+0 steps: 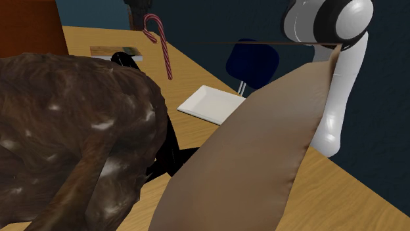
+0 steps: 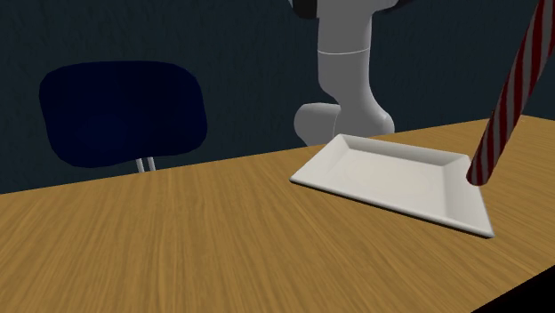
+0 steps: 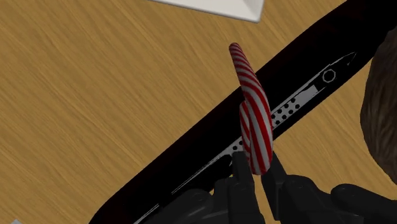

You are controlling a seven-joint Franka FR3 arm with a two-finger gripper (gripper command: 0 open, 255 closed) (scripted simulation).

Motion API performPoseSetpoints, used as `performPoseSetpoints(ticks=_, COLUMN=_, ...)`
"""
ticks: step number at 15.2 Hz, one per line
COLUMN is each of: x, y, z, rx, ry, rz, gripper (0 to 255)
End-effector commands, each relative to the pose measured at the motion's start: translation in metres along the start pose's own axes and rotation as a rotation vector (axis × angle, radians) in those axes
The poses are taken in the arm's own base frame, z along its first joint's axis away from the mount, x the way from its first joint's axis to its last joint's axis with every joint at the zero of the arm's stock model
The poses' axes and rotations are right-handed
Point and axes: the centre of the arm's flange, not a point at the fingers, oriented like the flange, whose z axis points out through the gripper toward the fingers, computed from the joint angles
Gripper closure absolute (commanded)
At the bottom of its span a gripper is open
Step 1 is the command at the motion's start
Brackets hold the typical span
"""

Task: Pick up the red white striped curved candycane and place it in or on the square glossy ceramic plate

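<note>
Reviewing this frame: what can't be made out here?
Shoulder view: a brown mottled mass and a tan sheet hide much of the table and most of a black object.
Second exterior view: the candycane is cut by the top edge, hook unseen.
Wrist view: the plate is cut by the edge, leaving one corner.

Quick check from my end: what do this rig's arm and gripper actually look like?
The arm is glossy white, built of smooth, rounded tubular links, with a black ring banding the joint. The gripper is all black and blocky, ending in two short, stubby fingers. I see no markings on either.
</note>
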Motion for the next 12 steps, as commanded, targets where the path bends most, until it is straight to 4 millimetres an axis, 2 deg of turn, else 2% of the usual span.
performPoseSetpoints(ticks=1, x=-0.001, y=-0.001, z=-0.011, rx=0.000, ry=0.000, rz=0.001, gripper=255)
performPoseSetpoints(ticks=2, x=-0.001, y=-0.001, z=-0.012, rx=0.000, ry=0.000, rz=0.001, gripper=255)
performPoseSetpoints(ticks=12, x=-0.129, y=0.008, z=-0.045, rx=0.000, ry=0.000, rz=0.001, gripper=255)
